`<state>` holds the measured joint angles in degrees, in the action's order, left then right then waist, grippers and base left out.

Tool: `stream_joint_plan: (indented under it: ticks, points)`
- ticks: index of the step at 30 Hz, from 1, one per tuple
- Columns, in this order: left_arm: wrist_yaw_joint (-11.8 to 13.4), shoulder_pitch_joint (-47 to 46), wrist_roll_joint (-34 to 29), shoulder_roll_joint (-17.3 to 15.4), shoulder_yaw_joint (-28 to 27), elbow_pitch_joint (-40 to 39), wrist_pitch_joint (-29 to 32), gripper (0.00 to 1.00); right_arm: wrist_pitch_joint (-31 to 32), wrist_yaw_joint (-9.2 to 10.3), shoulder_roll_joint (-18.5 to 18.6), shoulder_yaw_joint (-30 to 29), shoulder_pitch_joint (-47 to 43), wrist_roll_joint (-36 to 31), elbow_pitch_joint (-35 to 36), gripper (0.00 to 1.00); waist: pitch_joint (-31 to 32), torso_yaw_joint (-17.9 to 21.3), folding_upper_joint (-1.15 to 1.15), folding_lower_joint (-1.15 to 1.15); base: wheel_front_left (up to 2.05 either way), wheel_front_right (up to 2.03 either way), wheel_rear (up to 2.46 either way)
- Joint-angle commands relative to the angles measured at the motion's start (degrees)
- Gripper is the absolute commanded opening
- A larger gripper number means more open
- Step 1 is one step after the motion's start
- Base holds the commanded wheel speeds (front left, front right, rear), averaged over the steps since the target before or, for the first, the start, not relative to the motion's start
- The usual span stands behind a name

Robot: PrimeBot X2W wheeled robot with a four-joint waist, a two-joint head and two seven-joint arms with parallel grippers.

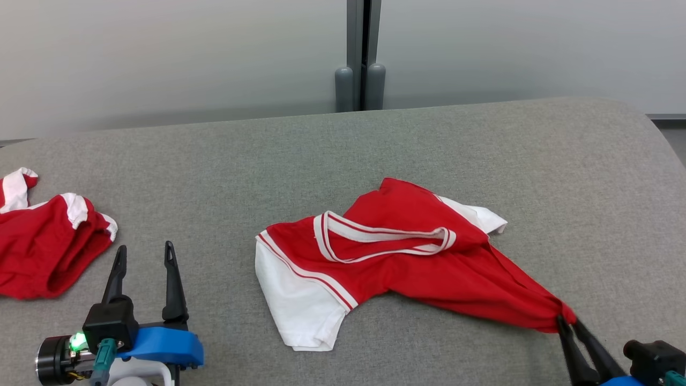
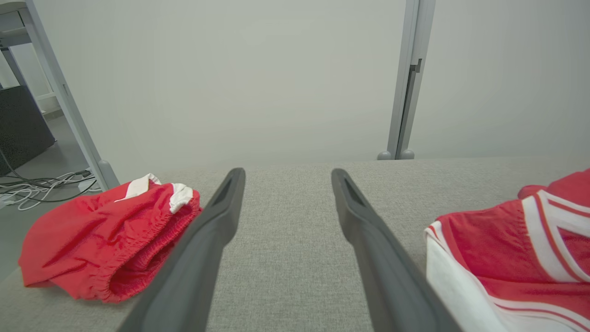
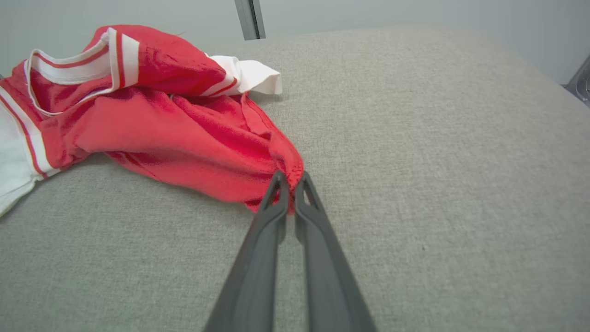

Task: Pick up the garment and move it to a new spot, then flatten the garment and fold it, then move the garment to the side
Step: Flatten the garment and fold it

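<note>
Nearest, low on my left: my left gripper (image 1: 146, 246) sits well above the grey padded surface (image 1: 482, 161), jaws spread wide, nothing between them but bare fabric top. The fingers point toward the far edge.

Low on my right: my right gripper (image 1: 568, 320) has its jaws pinched together on the near right tip of the garment (image 1: 407, 257). The right wrist view shows red cloth bunched between the two fingertips, with the cloth drawn out to a point there.

Middle ground: the garment is a red shirt with white sleeves and a neckband striped white and red. It lies crumpled on the surface, centre to right of my reach. One white sleeve hangs toward me on its left side; the other peeks out on the far right side. The neck opening faces up.

Off to my left, well apart from the shirt, is a second red piece (image 1: 43, 246) with white trim and an elastic edge, heaped near the surface's left side.

Farthest: the rounded back edge of the surface, then a grey post (image 1: 360, 53) and a pale wall (image 1: 161, 53).
</note>
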<state>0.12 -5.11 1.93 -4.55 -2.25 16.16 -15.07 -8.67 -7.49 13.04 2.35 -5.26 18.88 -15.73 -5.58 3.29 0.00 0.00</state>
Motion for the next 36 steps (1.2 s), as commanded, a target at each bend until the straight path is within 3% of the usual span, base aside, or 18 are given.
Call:
stream_joint_plan:
  ticks: [1, 12, 23, 30, 36]
  points:
    - [-0.15, -0.85, -0.44, 0.14, 0.07, -0.02, -0.15, 1.0, -0.87, -0.01, -0.42, 0.19, 0.28, 0.27, 1.9, 1.0, -0.01, 0.01, 0.0, 0.0, 0.0, 0.0, 0.0]
    - [-0.24, -0.9, -0.46, -0.17, -0.31, -0.13, -0.15, 1.0, -6.14, -0.01, -4.34, 2.28, 6.39, -2.65, 9.02, 1.0, 0.1, -0.87, 0.0, 0.0, 0.0, 0.0, 0.0]
    - [-0.5, -2.51, -1.11, 0.12, 0.64, 0.51, -0.15, 1.0, -6.54, -0.01, -7.63, 5.41, 11.65, -4.53, 5.23, 1.0, -1.46, -1.6, 0.0, 0.0, 0.0, 0.0, 0.0]
    - [-3.77, -8.89, -4.01, -1.24, 6.47, 2.92, -0.15, 1.0, -6.56, -0.01, -6.73, 5.3, 12.61, -4.59, 4.61, 1.0, -2.51, -0.98, 0.0, 0.0, 0.0, 0.0, 0.0]
    - [-6.86, -18.85, -5.48, -2.78, 13.53, 12.68, 0.64, 1.0, -6.56, -0.01, -5.93, 6.7, 13.93, -3.76, 4.27, 1.0, -3.28, 0.84, 0.0, 0.0, 0.0, 0.0, 0.0]
